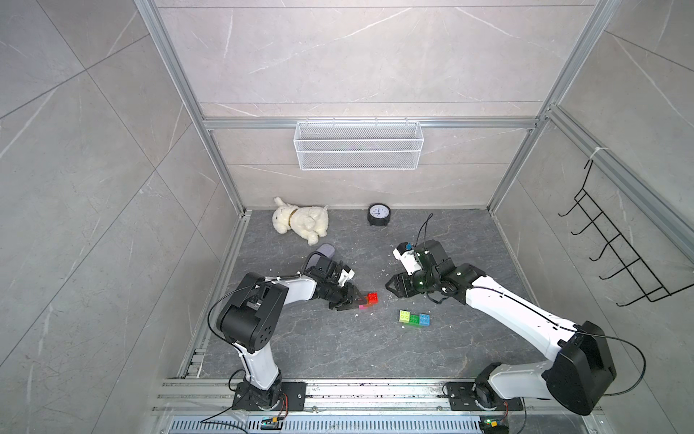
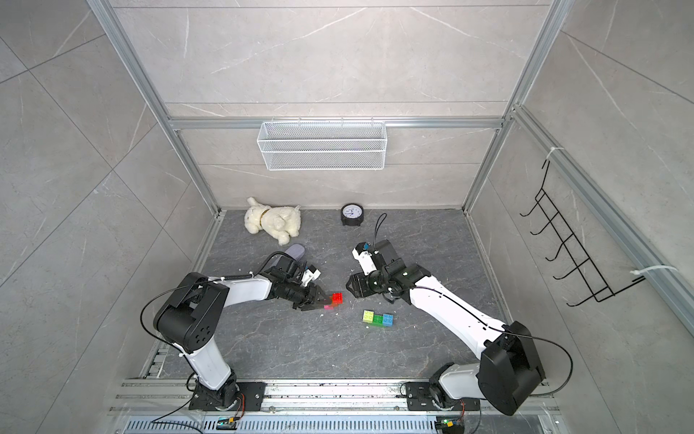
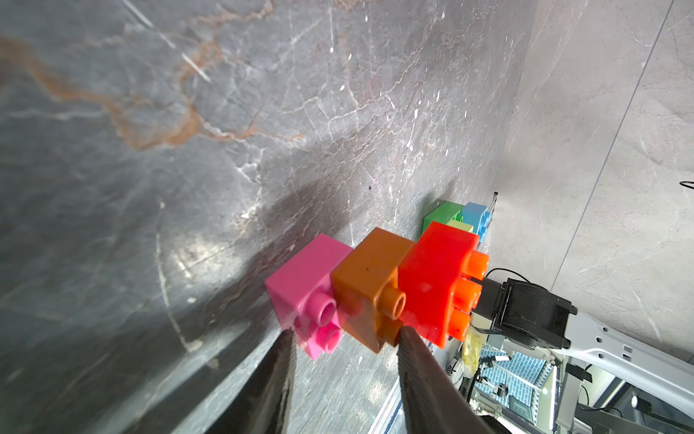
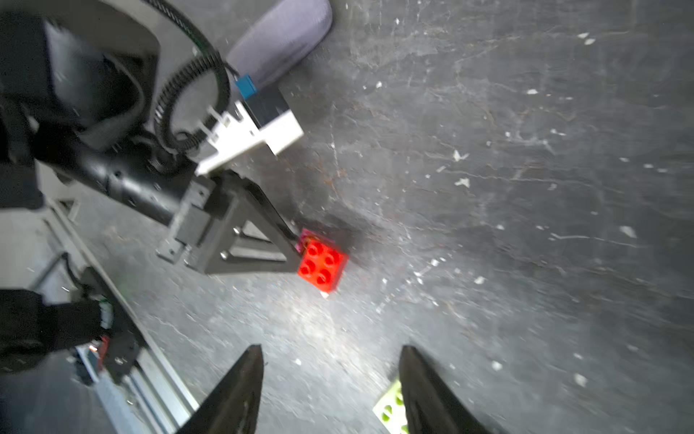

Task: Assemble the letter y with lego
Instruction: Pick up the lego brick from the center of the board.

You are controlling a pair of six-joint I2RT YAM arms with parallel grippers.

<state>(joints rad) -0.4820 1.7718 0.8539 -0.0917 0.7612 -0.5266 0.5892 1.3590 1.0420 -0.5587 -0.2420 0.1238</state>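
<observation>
Grip: left gripper (image 3: 343, 332) clamped on pink-orange end of stem (image 3: 370, 289); right gripper (image 4: 332, 349) open, empty. Risk: red brick (image 3: 435, 278) levering off during press onto green brick (image 3: 441, 214).

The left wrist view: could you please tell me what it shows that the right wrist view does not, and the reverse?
Only the left wrist view shows the orange brick joined between the pink brick and red brick, the fingers shut across pink and orange, and the green brick and blue brick. Only the right wrist view shows the lilac case and the red brick's four studs face-on. Both show the left gripper, red brick and yellow-green brick.
</observation>
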